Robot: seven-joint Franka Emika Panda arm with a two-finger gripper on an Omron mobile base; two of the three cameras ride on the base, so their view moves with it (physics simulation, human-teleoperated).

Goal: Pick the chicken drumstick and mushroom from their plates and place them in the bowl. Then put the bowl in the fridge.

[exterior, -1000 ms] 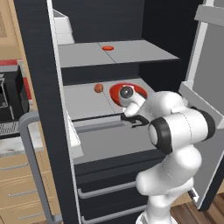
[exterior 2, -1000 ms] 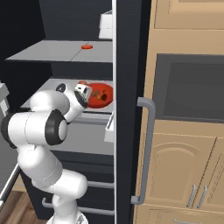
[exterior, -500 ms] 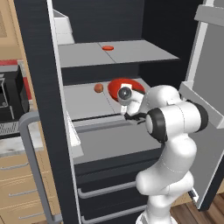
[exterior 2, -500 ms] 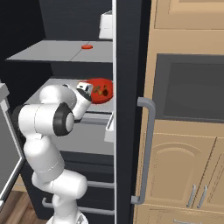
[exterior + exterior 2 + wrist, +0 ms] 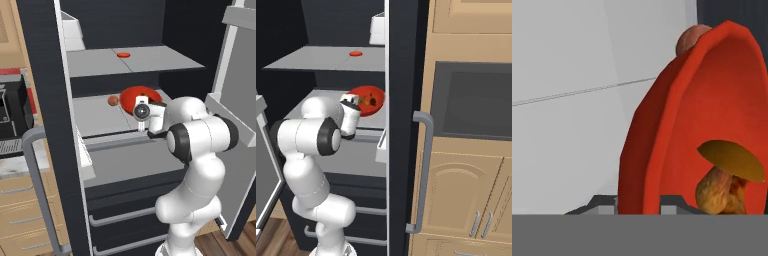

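Note:
The red bowl [image 5: 134,93] [image 5: 367,95] [image 5: 677,135] is over the middle shelf [image 5: 97,116] of the open black fridge [image 5: 403,125]. My gripper [image 5: 142,121] [image 5: 352,103] [image 5: 639,206] is shut on the bowl's near rim. Inside the bowl lies the mushroom [image 5: 728,176], with a tan cap and a pale brown stem. Brown food [image 5: 372,101] shows in the bowl from the right base view; I cannot pick out the chicken drumstick there. The plates are out of view.
A small brown round thing [image 5: 113,100] [image 5: 690,40] lies on the middle shelf beside the bowl. A small red disc [image 5: 123,55] [image 5: 356,53] sits on the upper shelf, and a white bin is on the fridge door. Both fridge doors stand open, with drawers [image 5: 125,215] below and wooden cabinets [image 5: 466,175] at right.
The arm has pushed the bowl a little farther in over the middle shelf, and its elbow has swung higher and closer. The grip has not changed.

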